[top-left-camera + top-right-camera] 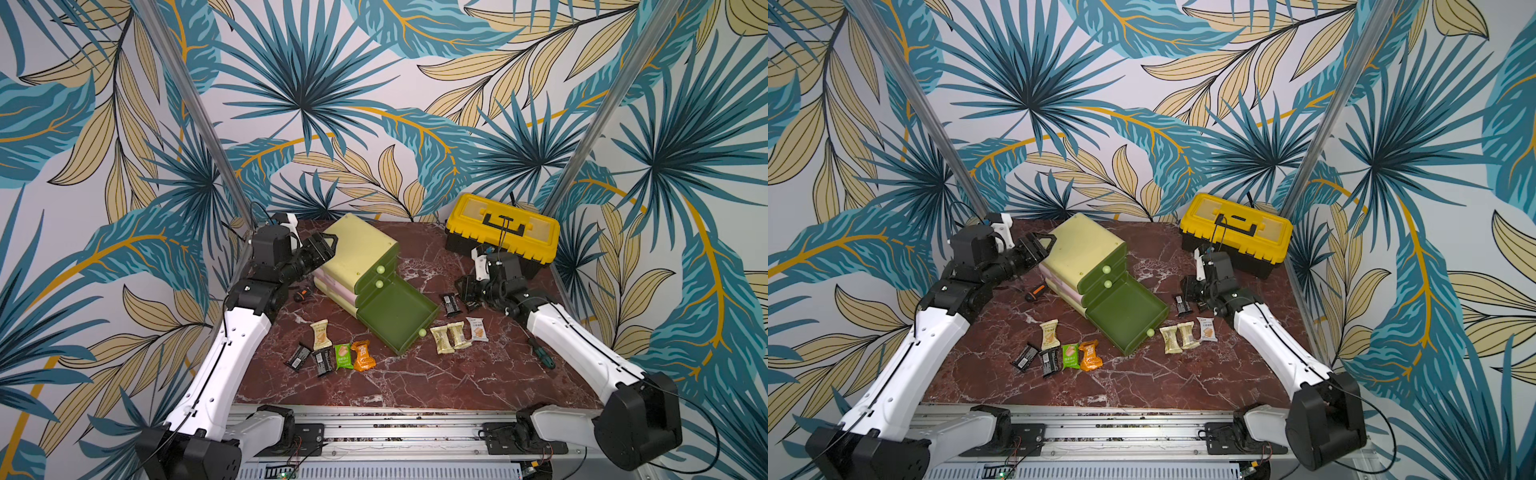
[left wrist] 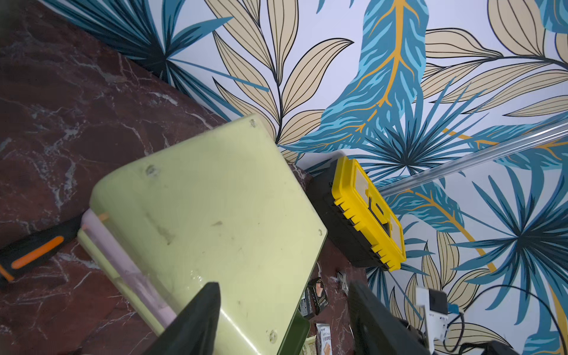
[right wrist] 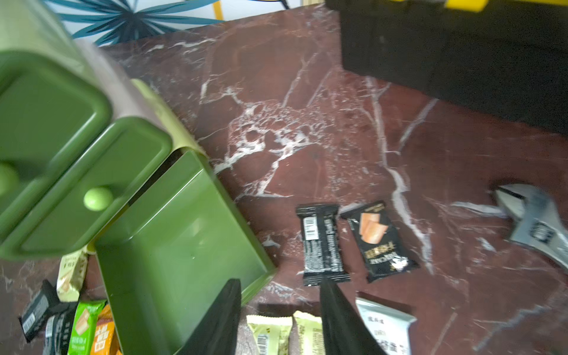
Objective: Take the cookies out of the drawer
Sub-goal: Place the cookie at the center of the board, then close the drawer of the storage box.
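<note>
We find the left black parallel gripper partly open, one finger over the pale green plastic drawer cabinet. The right black parallel gripper is half open and empty above two black crimped cookie packets. These lie on the red marble table, right of the dark green open drawer, long axes running near to far.

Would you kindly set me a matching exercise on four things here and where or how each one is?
1. dark green plastic drawer
2. yellow-lidded black toolbox
3. bright green snack packet
4. orange-handled black tool

A. shut, in the far corner
B. pulled out, empty
C. beside the pale green cabinet
D. next to the orange packet

Pairs: 1-B, 2-A, 3-D, 4-C.
</note>
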Action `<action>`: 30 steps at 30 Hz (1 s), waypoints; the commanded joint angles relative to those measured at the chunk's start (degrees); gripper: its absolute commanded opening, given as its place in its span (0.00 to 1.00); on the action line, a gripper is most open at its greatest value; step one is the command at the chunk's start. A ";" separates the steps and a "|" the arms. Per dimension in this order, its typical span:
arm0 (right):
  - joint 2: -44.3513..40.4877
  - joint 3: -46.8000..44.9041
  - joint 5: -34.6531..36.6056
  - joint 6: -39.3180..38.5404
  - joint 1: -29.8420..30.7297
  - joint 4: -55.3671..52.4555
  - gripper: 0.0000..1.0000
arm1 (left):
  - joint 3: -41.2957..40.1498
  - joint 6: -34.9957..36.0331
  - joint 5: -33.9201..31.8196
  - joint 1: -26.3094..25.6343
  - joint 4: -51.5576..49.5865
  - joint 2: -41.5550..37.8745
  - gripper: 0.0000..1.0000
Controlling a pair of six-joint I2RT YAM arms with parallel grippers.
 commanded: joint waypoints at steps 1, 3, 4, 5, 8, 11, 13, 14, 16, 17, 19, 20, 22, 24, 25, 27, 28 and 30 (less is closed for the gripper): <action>-6.17 -8.24 0.69 -2.92 7.00 11.83 0.45 | 6.21 3.25 0.40 -1.36 -1.21 3.26 0.70; -9.13 -13.44 1.23 -3.64 9.92 17.48 0.45 | 9.50 4.43 -1.30 -2.90 -3.41 5.74 0.70; -9.89 -15.54 1.24 -3.47 10.69 20.15 0.45 | 10.64 4.75 -2.01 -3.47 -4.16 6.79 0.70; -10.40 -17.78 1.56 -3.29 11.67 22.64 0.45 | 11.89 5.15 -2.82 -4.07 -5.09 7.95 0.69; -9.56 -22.18 1.94 -2.33 13.22 26.02 0.44 | 15.12 6.11 -4.59 -5.28 -7.81 11.50 0.68; -7.74 -25.13 1.47 -0.21 14.13 28.45 0.44 | 19.56 7.98 -6.91 -6.34 -12.36 15.18 0.67; -6.69 -27.31 1.51 1.50 14.89 31.27 0.44 | 22.31 8.82 -8.33 -6.90 -15.55 17.50 0.66; -6.04 -28.21 1.51 2.39 15.18 32.61 0.44 | 23.78 9.44 -9.12 -7.15 -17.22 18.62 0.65; -4.39 -29.74 1.64 4.25 15.50 35.40 0.44 | 26.13 10.52 -10.79 -7.81 -19.93 20.53 0.65; -3.46 -30.53 1.59 5.33 15.51 37.30 0.44 | 27.45 11.20 -11.81 -8.28 -21.31 21.49 0.65; -1.63 -31.62 2.25 7.33 15.65 40.58 0.44 | 29.34 12.43 -13.40 -8.89 -23.39 23.25 0.65; -0.80 -31.98 2.71 8.20 15.65 42.05 0.44 | 30.21 12.90 -14.11 -9.18 -24.51 24.16 0.64; 1.01 -32.12 2.46 9.27 15.56 44.36 0.44 | 31.34 13.48 -14.98 -9.53 -26.04 25.56 0.64; 2.75 -32.12 1.37 9.28 15.62 46.27 0.43 | 31.74 13.62 -15.17 -9.67 -26.76 26.44 0.63; 3.52 -32.17 1.02 9.21 15.69 47.09 0.43 | 31.81 13.70 -15.29 -9.62 -26.84 26.72 0.63; 4.91 -32.39 0.39 9.04 15.68 48.29 0.42 | 31.96 13.86 -15.35 -9.63 -27.01 27.29 0.63; 5.61 -32.47 -0.07 9.01 15.65 48.74 0.42 | 32.08 14.02 -15.29 -9.63 -27.14 27.61 0.63; 6.94 -32.63 -1.07 9.40 15.62 49.78 0.42 | 32.09 13.99 -15.20 -9.69 -27.50 28.12 0.62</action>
